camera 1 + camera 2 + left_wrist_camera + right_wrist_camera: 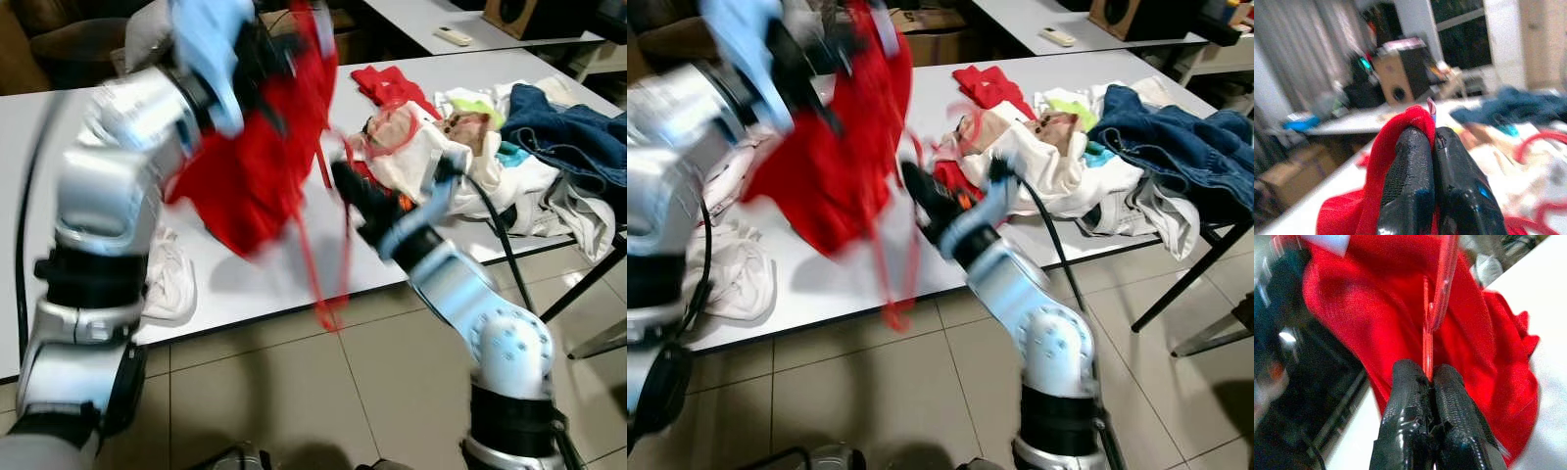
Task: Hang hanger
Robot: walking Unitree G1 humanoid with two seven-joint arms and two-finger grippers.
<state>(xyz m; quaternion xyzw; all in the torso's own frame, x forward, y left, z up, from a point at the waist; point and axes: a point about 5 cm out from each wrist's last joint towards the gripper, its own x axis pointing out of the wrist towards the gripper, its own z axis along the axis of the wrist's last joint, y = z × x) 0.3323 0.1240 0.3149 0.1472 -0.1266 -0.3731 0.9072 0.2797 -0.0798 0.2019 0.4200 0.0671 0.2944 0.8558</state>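
Right wrist view has the right tool (1426, 382) with its two black fingers pressed together on a thin red hanger (1426, 345), whose bar runs up across a red garment (1484, 338). The left tool (1432, 139), raised high above the worktop (29, 127), is clamped on a fold of that same garment, which hangs blurred between the arms with the hanger trailing down past the worktop's front edge. Behind the right arm lies a heap of clothes (470, 147), with blue jeans (1176, 137) at its far right and a white cloth (171, 279) near the left arm.
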